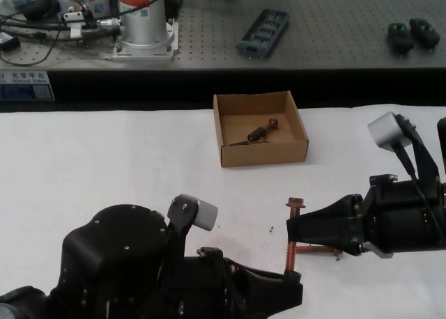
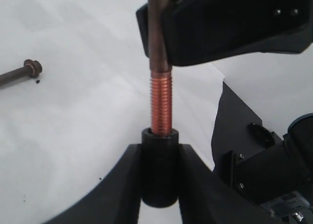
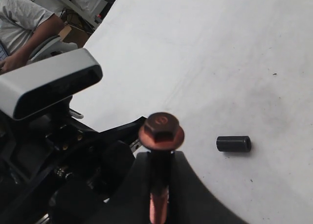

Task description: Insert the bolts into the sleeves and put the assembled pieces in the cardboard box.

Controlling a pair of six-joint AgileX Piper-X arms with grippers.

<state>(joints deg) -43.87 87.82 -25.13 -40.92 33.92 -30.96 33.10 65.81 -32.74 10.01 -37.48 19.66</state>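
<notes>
Clamping the black sleeve [image 2: 160, 155] upright, my left gripper [image 2: 160, 185] has both fingers pressed against its sides near the front of the white bench [image 1: 104, 166]. My right gripper [image 3: 159, 177] is clenched on the shank of a copper bolt [image 2: 161, 104], held vertical, head up. Its threaded end sits in the sleeve's mouth, with most of the thread above the rim. A second bolt [image 1: 317, 250] lies flat on the bench just under my right fingers. A spare sleeve [image 3: 234, 144] lies on its side, apart from us. The cardboard box [image 1: 265, 153] stands farther off, near the middle, with one assembled piece [image 1: 261, 132] inside.
</notes>
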